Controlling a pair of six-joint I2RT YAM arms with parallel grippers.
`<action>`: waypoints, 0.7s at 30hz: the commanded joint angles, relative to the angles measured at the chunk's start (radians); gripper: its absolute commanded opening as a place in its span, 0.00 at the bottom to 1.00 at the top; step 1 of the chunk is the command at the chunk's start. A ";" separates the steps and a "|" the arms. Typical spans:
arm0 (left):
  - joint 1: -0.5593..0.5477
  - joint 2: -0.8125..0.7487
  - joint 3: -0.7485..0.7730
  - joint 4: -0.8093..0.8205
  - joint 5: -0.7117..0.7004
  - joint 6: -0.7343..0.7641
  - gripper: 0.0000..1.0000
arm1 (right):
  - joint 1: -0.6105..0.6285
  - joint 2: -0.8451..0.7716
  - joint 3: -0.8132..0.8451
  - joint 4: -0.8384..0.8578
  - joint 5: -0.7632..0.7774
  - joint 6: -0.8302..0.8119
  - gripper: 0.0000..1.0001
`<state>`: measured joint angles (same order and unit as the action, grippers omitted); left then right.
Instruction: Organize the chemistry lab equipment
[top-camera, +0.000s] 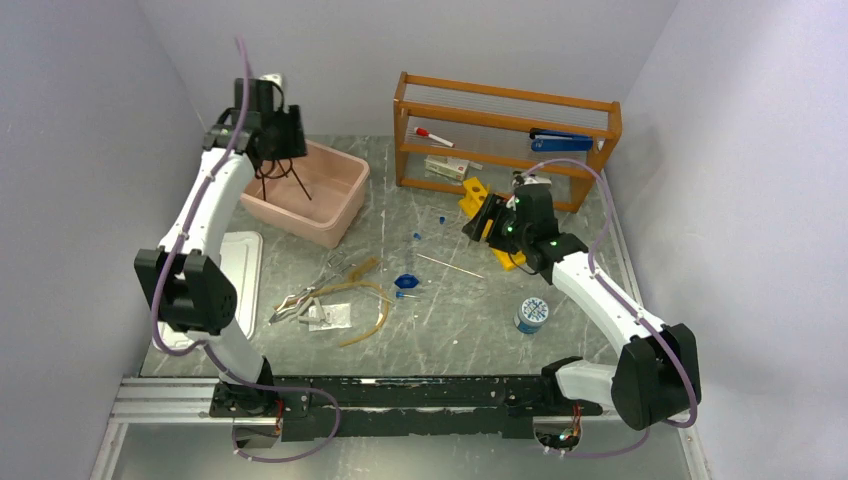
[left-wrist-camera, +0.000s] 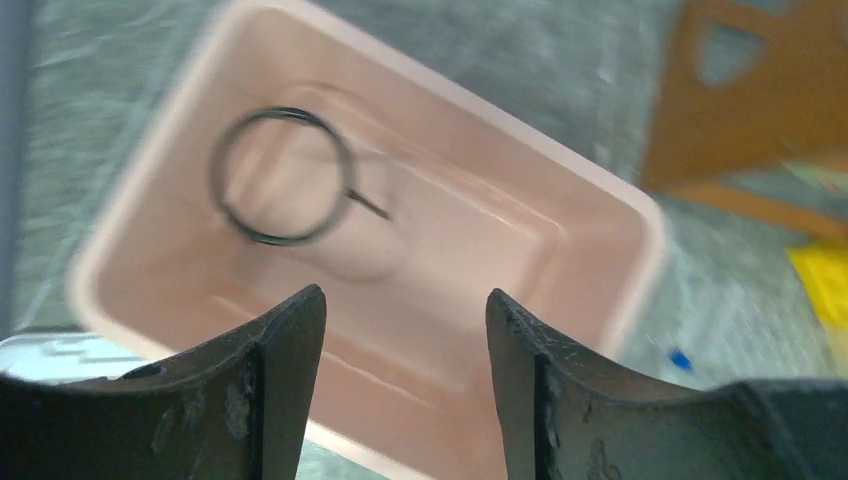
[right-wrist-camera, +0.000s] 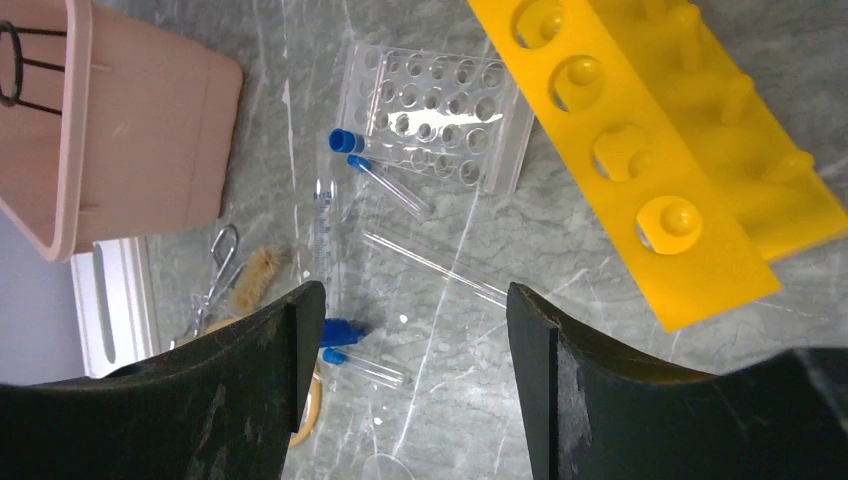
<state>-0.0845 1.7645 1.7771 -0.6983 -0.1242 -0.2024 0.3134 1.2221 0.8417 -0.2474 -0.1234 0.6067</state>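
Note:
The black wire ring stand (top-camera: 287, 182) stands inside the pink bin (top-camera: 330, 215); its ring (left-wrist-camera: 285, 176) shows in the left wrist view. My left gripper (top-camera: 278, 148) (left-wrist-camera: 405, 300) hangs above it, open and empty. Silvery tongs (top-camera: 298, 301) (right-wrist-camera: 221, 262), tan tubing (top-camera: 372, 296), blue-capped tubes (top-camera: 415, 236) (right-wrist-camera: 385, 180) (right-wrist-camera: 366, 368) and a thin glass rod (top-camera: 451, 266) (right-wrist-camera: 436, 266) lie on the table's middle. My right gripper (top-camera: 480, 222) (right-wrist-camera: 410, 290) is open and empty, above the table beside the yellow rack (top-camera: 508, 260) (right-wrist-camera: 640, 160).
A wooden shelf (top-camera: 505, 100) at the back holds a red-capped marker (top-camera: 433, 135) and a blue stapler (top-camera: 560, 140). A clear tube rack (right-wrist-camera: 435, 95) lies by the yellow rack. A round tin (top-camera: 532, 314) sits front right, a white tray (top-camera: 243, 262) at the left.

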 joint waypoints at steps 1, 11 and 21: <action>-0.134 -0.081 -0.142 0.089 0.206 0.040 0.65 | 0.079 0.014 0.019 0.014 0.023 -0.021 0.71; -0.218 -0.068 -0.335 0.254 0.426 -0.027 0.79 | 0.186 0.099 0.049 0.016 0.001 -0.052 0.75; -0.246 -0.014 -0.342 0.282 0.550 -0.025 0.68 | 0.232 0.166 0.049 0.045 0.013 -0.034 0.75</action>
<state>-0.3153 1.7290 1.4353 -0.4732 0.3088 -0.2207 0.5247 1.3594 0.8646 -0.2295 -0.1242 0.5716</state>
